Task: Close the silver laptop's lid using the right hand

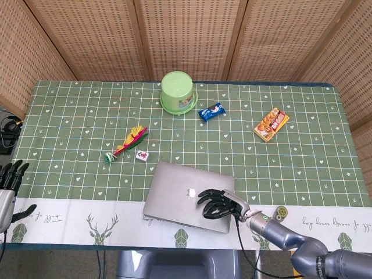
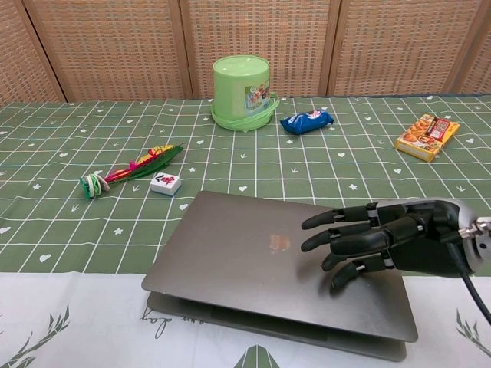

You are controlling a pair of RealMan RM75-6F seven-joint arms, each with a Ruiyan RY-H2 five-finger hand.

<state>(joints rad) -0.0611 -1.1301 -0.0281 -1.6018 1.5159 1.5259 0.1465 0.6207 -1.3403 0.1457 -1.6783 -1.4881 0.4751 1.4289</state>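
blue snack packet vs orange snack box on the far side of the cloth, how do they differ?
Colour: the blue snack packet is blue with white print; the orange snack box is orange-yellow with a red end.
Shape: the packet is a soft, puffy pillow wrapper; the box is flat and rectangular.
Place: the packet lies just right of the green bucket; the box lies further right, near the cloth's edge.
Shared: both lie flat on the green tablecloth, untouched, away from the laptop.

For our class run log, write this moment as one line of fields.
phase: lid nearly shut | right hand: fingers spread, resting on silver laptop lid | left hand: idle at table edge, fingers apart | thin gap at front edge
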